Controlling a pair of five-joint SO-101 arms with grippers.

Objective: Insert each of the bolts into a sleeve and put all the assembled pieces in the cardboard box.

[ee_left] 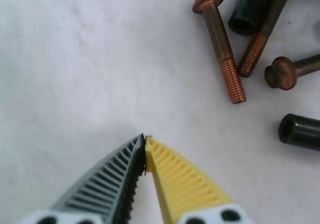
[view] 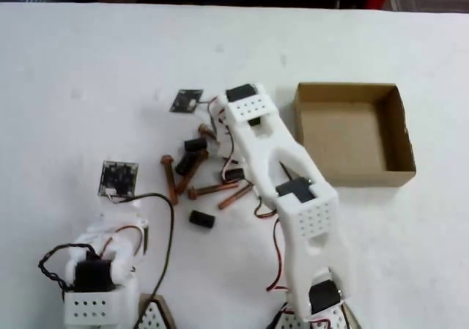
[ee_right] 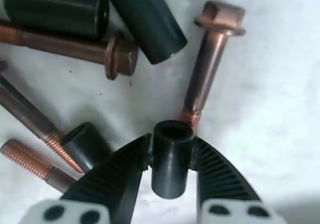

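Sleeve (ee_right: 172,166), black and short, is clamped between the two dark jaws of the right gripper (ee_right: 171,141), with its open end pointing away from the wrist. Just beyond this open end lies a copper bolt (ee_right: 209,67); its threaded tip is right at the sleeve, and I cannot tell if they touch. The left gripper (ee_left: 145,140) has its jaws pressed together, tip against tip. A second bolt (ee_left: 220,47) lies ahead of it, well apart. The cardboard box (view: 348,131) sits beside the right arm.
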